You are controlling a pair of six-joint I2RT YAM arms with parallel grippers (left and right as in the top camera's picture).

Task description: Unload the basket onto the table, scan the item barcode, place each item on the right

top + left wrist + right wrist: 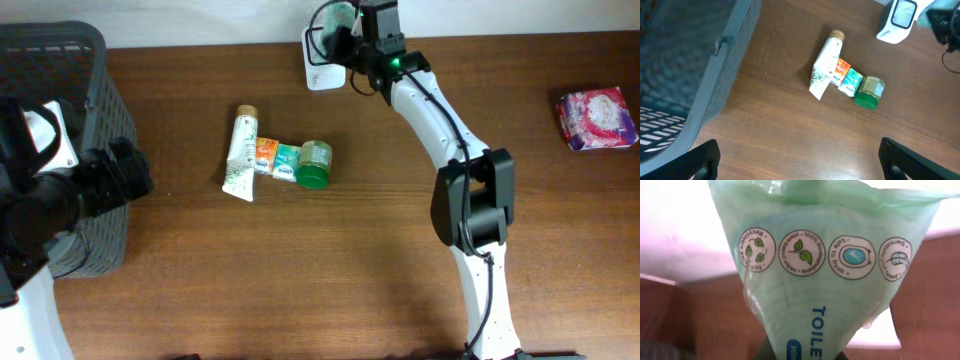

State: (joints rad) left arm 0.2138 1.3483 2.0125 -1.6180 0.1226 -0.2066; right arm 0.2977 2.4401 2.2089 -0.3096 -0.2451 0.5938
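Green wipes packet (825, 280) is hanging at the 12 o'clock edge of the overhead view. It is clamped in the right claw (345, 28), whose jaws are pressing together on the film. The packet is sitting just beside a white scanner (322, 68), which is standing on the worktop (330, 260). The right wrist view is showing 4 round printed symbols and blue lettering on the packet face.

The left claw (799, 145) is standing at 9 o'clock with its fingers wide apart and holding nothing, next to a grey basket (60, 60).

Toward 10 o'clock of centre, a white tube (240, 155), an orange box (265, 155), a teal box (287, 162) and a green jar (315, 165) are lying in 1 touching row. A pink packet (597, 118) is lying at 2 o'clock, well apart from the rest.
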